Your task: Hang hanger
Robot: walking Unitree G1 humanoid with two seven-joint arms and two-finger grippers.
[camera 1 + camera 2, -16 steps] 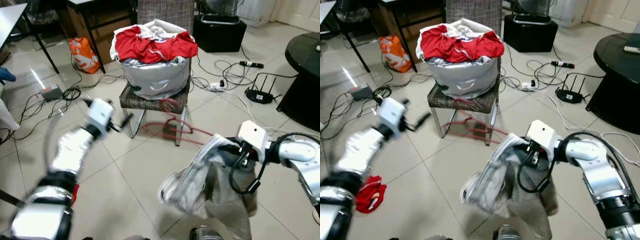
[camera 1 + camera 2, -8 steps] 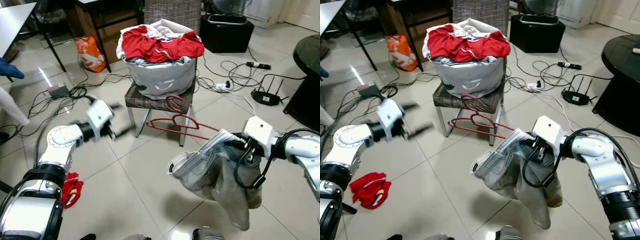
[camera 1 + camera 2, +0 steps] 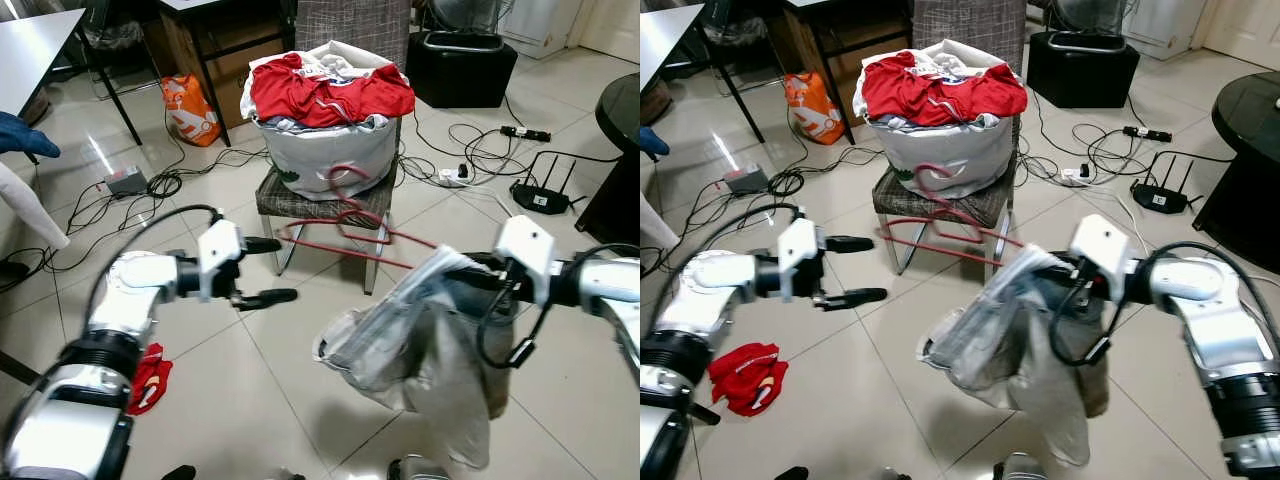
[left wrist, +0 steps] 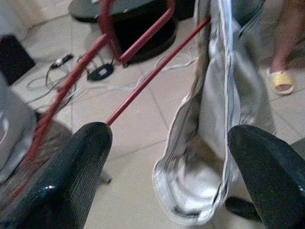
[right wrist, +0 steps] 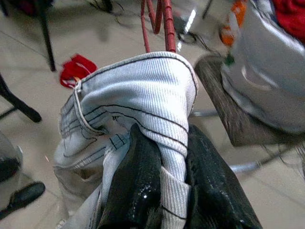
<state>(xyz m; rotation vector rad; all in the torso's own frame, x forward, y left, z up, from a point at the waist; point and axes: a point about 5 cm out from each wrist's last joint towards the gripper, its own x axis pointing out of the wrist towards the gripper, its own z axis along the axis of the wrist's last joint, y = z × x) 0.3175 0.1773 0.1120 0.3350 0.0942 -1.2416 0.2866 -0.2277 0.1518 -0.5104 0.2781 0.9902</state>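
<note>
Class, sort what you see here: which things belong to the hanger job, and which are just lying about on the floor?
Part of the job:
red hanger
grey jeans, clamped in the right gripper
left gripper, open

Lying about:
laundry basket of clothes on the chair
red cloth
orange bag
router
cables

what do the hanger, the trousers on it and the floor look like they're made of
Hanger: thin red rod, probably coated wire or plastic, smooth. Trousers, clamped in the right pincer: pale grey woven cloth, denim-like, with stitched seams. Floor: glossy light tiles with grout lines and reflections.
</note>
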